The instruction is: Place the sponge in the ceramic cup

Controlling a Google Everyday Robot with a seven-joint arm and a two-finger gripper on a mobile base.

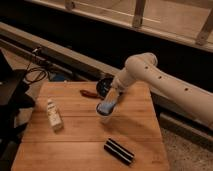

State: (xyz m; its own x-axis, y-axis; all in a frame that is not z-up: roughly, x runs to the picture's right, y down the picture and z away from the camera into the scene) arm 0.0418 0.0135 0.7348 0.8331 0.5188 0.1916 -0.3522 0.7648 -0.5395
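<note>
Gripper is well above the middle of the wooden table. My arm reaches in from the right and above.

Sponge: light blue, directly under the gripper's tip and, as far as I can see, touching it. Ceramic cup: upright, immediately below the sponge. The sponge is at the cup's mouth, with blue showing above the rim. I cannot tell how much of it is already inside.

Key relation: gripper, sponge and cup lie on one line, slightly slanted, with the gripper up and a little right and the cup down and a little left. The sponge's long axis seems to follow that line.

Gripper state: I cannot tell whether it is clamped on the sponge or has let go.

Judgement: this fits either the sponge going down into the cup or just set there. Either way, travel should run along that line, since a sideways drag could tip the cup.

Dark round object is just behind, and the black striped block is well apart in front.
</note>
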